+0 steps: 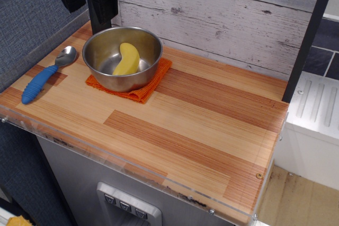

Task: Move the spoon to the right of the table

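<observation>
Blue-handled and silver-bowled, the spoon [46, 74] lay at the left end of the table [201, 130], below and to the left of the gripper [98, 1]. Its long axis ran diagonally, the shiny bowl toward the back wall and the thick ribbed handle toward the front-left edge. Just beside its bowl stood a steel bowl [100, 51] holding a yellow banana-shaped piece [127, 60], on an orange cloth [140, 91]. Whether the fingers were released or clenched could not be told; they held nothing visible.

Steel bowl [122, 56] on orange cloth [139, 89] crowds the table's [201, 130] left; right half lies bare.
</observation>
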